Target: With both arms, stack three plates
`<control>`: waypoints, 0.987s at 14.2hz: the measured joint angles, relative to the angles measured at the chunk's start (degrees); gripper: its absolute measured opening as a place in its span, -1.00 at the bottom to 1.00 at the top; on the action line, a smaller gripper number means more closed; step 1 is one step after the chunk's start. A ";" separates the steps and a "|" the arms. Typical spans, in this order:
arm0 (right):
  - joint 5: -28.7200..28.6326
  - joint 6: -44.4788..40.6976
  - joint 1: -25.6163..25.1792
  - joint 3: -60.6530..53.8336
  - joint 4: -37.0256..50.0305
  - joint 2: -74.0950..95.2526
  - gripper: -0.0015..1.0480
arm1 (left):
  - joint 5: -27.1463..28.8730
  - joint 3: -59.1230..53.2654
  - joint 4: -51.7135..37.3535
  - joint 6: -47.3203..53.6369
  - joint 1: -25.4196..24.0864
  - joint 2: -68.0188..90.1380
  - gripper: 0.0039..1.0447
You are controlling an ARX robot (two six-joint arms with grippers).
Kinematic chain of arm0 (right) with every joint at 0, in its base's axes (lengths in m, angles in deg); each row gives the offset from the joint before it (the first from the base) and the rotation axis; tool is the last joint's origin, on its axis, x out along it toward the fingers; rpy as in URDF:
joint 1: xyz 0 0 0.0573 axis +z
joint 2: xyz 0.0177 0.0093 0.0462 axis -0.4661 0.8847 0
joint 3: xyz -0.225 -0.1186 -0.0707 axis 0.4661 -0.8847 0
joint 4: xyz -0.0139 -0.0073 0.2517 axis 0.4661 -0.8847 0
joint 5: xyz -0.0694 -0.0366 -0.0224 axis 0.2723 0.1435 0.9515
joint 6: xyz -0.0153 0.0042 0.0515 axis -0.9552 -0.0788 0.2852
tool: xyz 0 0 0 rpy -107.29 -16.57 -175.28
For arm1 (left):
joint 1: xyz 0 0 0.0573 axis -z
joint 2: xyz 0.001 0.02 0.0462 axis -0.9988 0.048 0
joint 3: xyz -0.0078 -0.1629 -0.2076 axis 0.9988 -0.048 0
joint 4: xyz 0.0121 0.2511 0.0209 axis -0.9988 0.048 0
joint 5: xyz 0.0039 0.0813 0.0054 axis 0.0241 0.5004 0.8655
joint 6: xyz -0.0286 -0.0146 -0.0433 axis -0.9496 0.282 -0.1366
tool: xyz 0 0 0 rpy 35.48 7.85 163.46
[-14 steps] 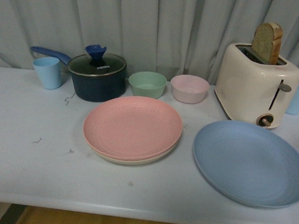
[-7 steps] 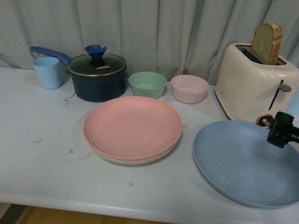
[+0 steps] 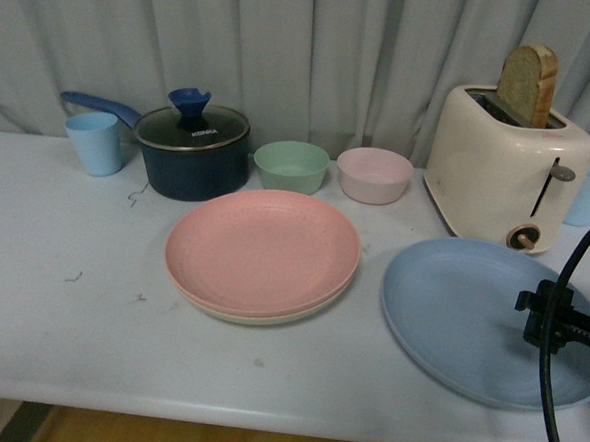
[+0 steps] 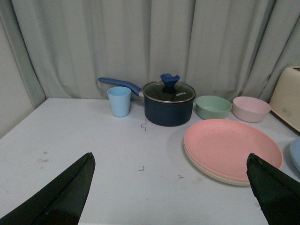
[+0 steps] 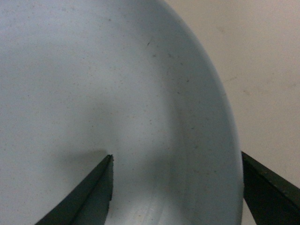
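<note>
Front view: on a pale table (image 3: 69, 317), a pink plate (image 3: 262, 249) sits stacked on a beige plate (image 3: 259, 319) at centre. A blue plate (image 3: 469, 317) lies alone to the right, near a cream toaster (image 3: 504, 169). The black right arm (image 3: 547, 319) reaches in over the blue plate's right side. Left wrist view: the left gripper (image 4: 168, 157) hangs above bare table, spread wide and holding nothing. Right wrist view: the right gripper (image 5: 176, 159) is spread too, with one finger over the blue plate (image 5: 93, 70) and the other outside its rim.
</note>
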 joint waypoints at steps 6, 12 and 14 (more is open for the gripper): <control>-2.56 -0.02 -1.90 -3.72 4.44 -3.67 -0.86 | 0.00 0.02 -0.02 0.00 0.00 0.00 0.88; -6.67 -1.18 -1.57 -9.55 4.20 -14.49 -0.94 | -0.02 0.02 -0.02 0.00 0.00 0.00 0.88; -8.15 -0.39 1.57 -8.81 4.46 -19.10 -0.94 | 0.00 0.02 0.00 0.00 0.00 0.00 0.88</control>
